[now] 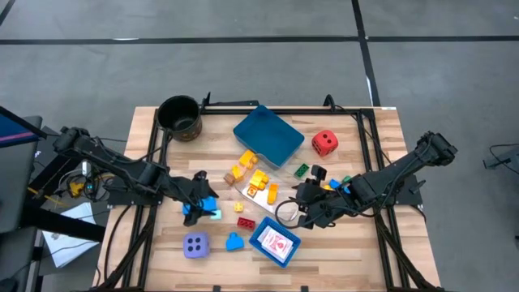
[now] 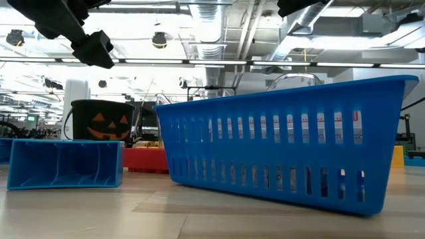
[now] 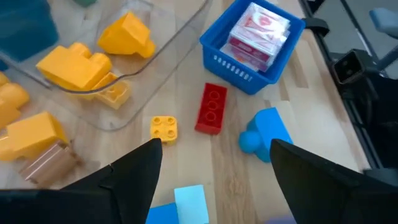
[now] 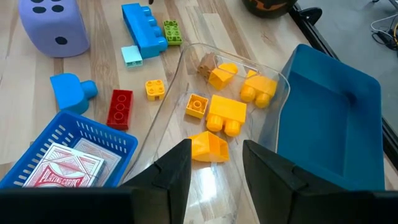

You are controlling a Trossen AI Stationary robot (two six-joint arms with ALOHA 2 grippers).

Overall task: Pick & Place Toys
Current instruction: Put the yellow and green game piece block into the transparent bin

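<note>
My left gripper (image 1: pixel 199 208) hangs open over the table's left-middle, its fingers standing either side of a blue brick (image 1: pixel 204 206) and a light blue brick (image 3: pixel 190 200) without touching them. Ahead of it lie a red brick (image 3: pixel 211 108), a small yellow brick (image 3: pixel 163 127) and a blue piece (image 3: pixel 264 132). My right gripper (image 4: pixel 214 163) is open with a narrow gap, above the near end of a clear tray (image 4: pixel 186 62) that holds several yellow bricks (image 4: pixel 226 114). A lavender die (image 1: pixel 195 245) and a red die (image 1: pixel 324 143) rest on the wood.
A small blue basket (image 1: pixel 276 241) with red-printed cards (image 3: pixel 258 31) stands near the front edge. A larger blue tray (image 1: pixel 268 134) and a dark pot (image 1: pixel 180 116) stand at the back. A green brick (image 1: pixel 301 169) lies right of the clear tray.
</note>
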